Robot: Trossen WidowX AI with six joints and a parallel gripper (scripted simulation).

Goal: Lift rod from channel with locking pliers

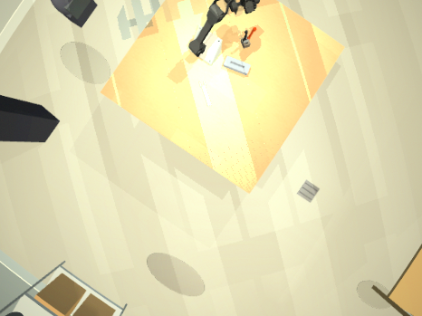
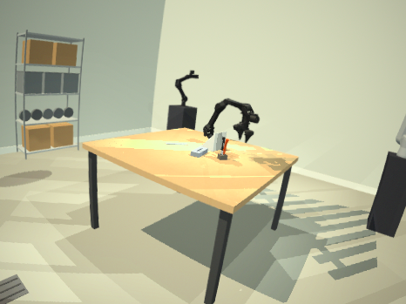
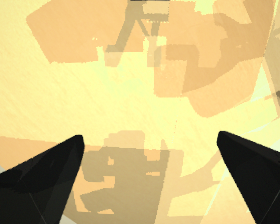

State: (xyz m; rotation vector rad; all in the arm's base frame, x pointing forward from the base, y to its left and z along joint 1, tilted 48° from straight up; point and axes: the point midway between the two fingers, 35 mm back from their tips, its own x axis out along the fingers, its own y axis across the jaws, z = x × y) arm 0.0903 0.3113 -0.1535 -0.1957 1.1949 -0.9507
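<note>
The locking pliers (image 1: 253,32) (image 2: 226,146) stand in the small dark holster (image 1: 245,43) (image 2: 222,157), their orange-red handle pointing up. The pale block with the channel (image 1: 229,66) (image 2: 199,152) lies on the table (image 1: 244,158) (image 2: 144,163) beside the holster. A dark slot shows in its top; I cannot tell the rod from the slot. My gripper (image 2: 244,138) (image 3: 151,138) is open and empty, pointing down, raised above the table on the wall side of the holster. The wrist view shows only table and shadows between the fingers, not the pliers or block.
A white panel (image 1: 213,52) (image 2: 217,142) stands beside the arm's base, near the block. A thin white strip (image 1: 206,94) (image 2: 177,144) lies farther out on the table. Shadows of the arm fall around the holster. A shelf rack (image 2: 50,93) stands far off against the wall.
</note>
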